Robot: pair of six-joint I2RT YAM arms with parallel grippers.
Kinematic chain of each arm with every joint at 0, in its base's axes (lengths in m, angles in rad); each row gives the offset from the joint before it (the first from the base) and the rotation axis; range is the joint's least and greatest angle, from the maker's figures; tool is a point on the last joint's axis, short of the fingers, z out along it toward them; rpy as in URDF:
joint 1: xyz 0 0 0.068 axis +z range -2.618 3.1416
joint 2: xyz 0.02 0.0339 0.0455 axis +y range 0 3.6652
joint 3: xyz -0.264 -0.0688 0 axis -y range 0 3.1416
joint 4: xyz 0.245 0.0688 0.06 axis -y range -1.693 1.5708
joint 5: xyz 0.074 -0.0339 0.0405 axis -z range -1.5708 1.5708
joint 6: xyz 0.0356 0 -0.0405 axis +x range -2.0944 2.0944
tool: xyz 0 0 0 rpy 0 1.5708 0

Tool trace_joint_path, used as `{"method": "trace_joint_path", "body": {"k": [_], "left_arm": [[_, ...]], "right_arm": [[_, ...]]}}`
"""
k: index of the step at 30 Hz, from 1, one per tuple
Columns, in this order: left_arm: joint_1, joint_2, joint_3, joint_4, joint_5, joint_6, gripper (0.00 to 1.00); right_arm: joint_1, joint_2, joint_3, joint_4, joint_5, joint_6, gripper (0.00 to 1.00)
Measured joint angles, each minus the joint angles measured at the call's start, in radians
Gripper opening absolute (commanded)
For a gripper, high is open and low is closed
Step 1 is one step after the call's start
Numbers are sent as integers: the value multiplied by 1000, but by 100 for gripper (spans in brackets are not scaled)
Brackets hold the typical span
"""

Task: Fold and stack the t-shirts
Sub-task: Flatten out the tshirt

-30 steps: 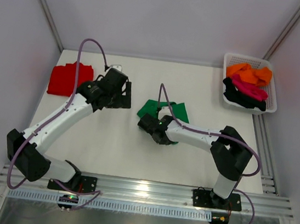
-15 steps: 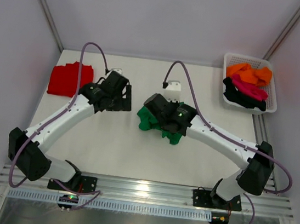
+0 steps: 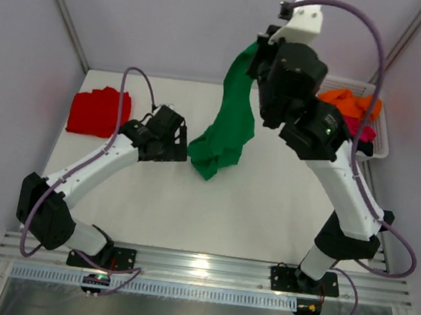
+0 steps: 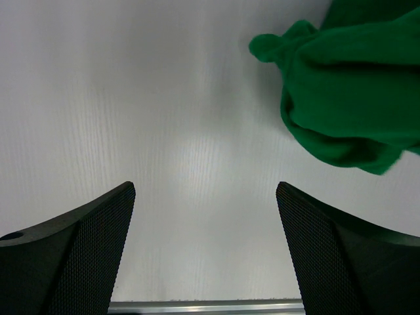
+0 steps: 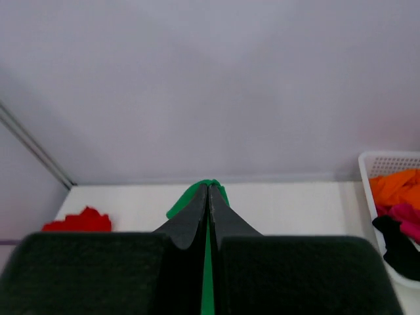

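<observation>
A white counter (image 3: pixel 266 204) sits boxed in by pale walls (image 3: pixel 213 18). The right pincer (image 5: pixel 208 191) is up high over the far half of the counter, its jaws pressed tight on the top edge of the green t-shirt (image 3: pixel 233 118), with a thin strip of green showing between the fingers. The shirt hangs from it in one long drape, and its lower end is bunched close to the counter near the middle. I cannot tell whether it touches.

The left pincer (image 4: pixel 205 190) is low over the counter with its jaws spread wide and nothing between them. The bunched end of the green t-shirt is just ahead of it and off to its right, clear of both fingers.

The red t-shirt (image 3: pixel 98 112) lies in a flat heap at the far left corner, well apart from both pincers. At the far right a white mesh basket (image 3: pixel 381 145) holds the orange t-shirt (image 3: pixel 353 104), the magenta t-shirt (image 5: pixel 410 220) and the black t-shirt (image 5: pixel 397 246), jumbled together.
</observation>
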Motion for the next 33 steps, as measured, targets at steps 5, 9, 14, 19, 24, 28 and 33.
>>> {"method": "trace_joint_path", "body": {"k": [5,9,14,19,24,28,33], "left_arm": [[0,16,-23,26,18,-14,90],[0,34,-26,41,26,-17,90],[0,62,-26,56,44,-17,90],[0,95,-26,76,63,-19,89],[0,99,-26,89,65,-22,89],[0,99,-27,93,65,-23,89],[0,103,-38,95,66,-25,89]], "right_arm": [[-2,-47,121,151,60,-176,3],[-2,-149,34,248,113,-254,3],[-2,-254,-58,275,49,-242,4],[-5,-145,178,209,-164,-135,5],[-10,-51,212,166,-451,2,6],[-35,56,201,105,-737,125,6],[-47,133,146,26,-937,209,10]]}}
